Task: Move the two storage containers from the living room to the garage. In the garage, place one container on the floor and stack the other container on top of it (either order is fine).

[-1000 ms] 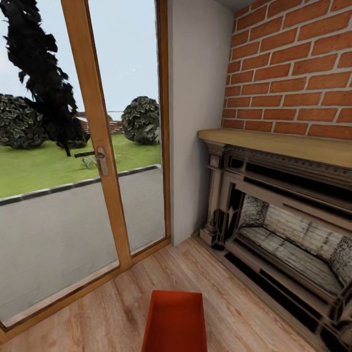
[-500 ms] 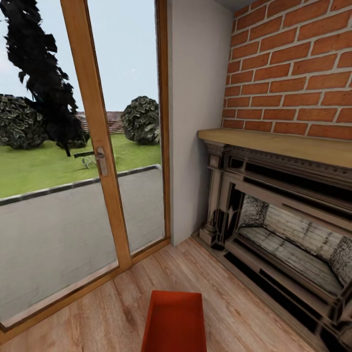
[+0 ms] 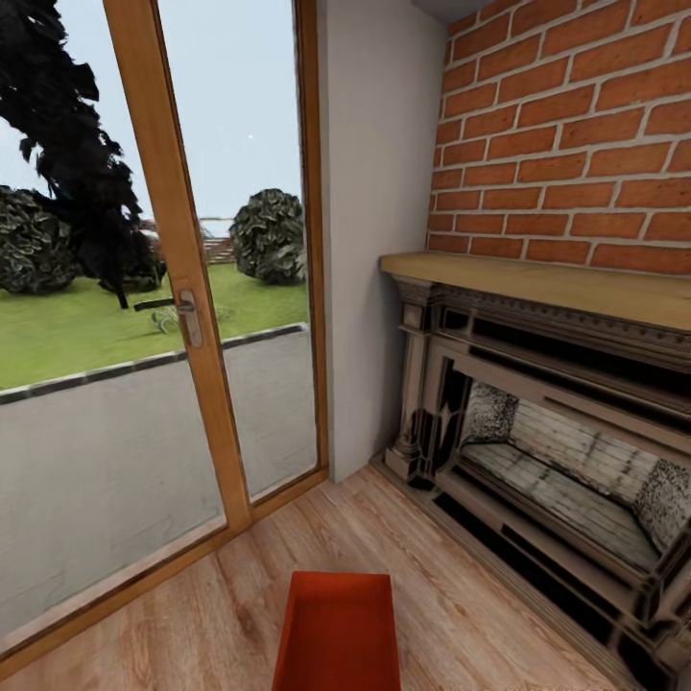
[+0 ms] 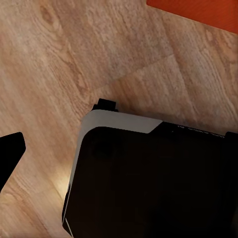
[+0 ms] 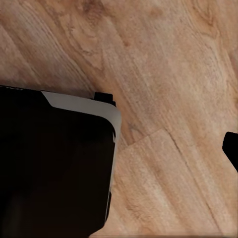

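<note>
**Facing the fireplace corner with one bin at the robot's feet**

Looking down from the head camera, one red-orange storage container (image 3: 338, 631) sits on the light wood plank floor (image 3: 221, 614) of the living room, at the lower edge of the picture, cut off by the frame so that just its far end and open top show. Taking the brick fireplace (image 3: 566, 422) as the landmark, the container lies in front of its hearth and to the left, apart from it. Further left of the fireplace stands a plain grey wall section (image 3: 369, 230), then a wood-framed glass door (image 3: 182, 317) with a metal handle; grass, bushes and a dark tree show through the glass.

In the left wrist view a corner of the container (image 4: 198, 12) shows beyond the robot's dark base (image 4: 153, 183), resting on the planks. The right wrist view shows the same base (image 5: 54, 163) over bare planks.

Whether either claw is spread or pressed together cannot be told: a dark sliver at the edge of each wrist view is all that might belong to them.
</note>
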You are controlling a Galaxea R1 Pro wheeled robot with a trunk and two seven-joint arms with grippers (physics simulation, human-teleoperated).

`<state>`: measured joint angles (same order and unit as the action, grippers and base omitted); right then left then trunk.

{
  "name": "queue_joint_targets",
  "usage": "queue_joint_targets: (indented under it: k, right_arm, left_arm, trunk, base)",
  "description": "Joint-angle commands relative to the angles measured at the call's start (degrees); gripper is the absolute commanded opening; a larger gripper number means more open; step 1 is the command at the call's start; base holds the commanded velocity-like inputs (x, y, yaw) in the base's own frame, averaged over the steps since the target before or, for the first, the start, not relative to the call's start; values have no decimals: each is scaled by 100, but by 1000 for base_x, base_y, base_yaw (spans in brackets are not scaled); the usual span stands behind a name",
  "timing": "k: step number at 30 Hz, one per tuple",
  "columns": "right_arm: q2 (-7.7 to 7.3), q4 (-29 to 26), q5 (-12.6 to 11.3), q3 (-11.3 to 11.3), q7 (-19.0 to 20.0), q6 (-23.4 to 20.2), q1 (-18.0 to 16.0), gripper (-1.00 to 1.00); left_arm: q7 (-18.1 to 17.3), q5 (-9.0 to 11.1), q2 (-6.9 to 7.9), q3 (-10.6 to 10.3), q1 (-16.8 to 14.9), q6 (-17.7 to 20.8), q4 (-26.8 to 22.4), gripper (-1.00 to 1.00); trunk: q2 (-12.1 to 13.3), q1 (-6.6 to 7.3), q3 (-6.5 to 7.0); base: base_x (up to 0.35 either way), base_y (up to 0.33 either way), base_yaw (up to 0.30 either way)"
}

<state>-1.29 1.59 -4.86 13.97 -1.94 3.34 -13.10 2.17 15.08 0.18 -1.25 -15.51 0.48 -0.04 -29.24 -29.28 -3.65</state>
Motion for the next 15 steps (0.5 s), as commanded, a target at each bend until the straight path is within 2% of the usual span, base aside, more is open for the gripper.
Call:
queue_joint_targets:
  k: [1, 15]
  right_arm:
    - [1, 17, -37, 50, -3, 30, -8, 100]
    - [-12, 17, -24, 62, 1, 35, -8, 100]
  left_arm:
    - [13, 33, 0, -16, -4, 5, 0, 100]
    - [36, 39, -6, -16, -4, 9, -4, 100]
  trunk:
    - [-10, -2, -11]
    - [-10, -2, -106]
  base:
    - [0, 0, -1]
    - [0, 0, 0]
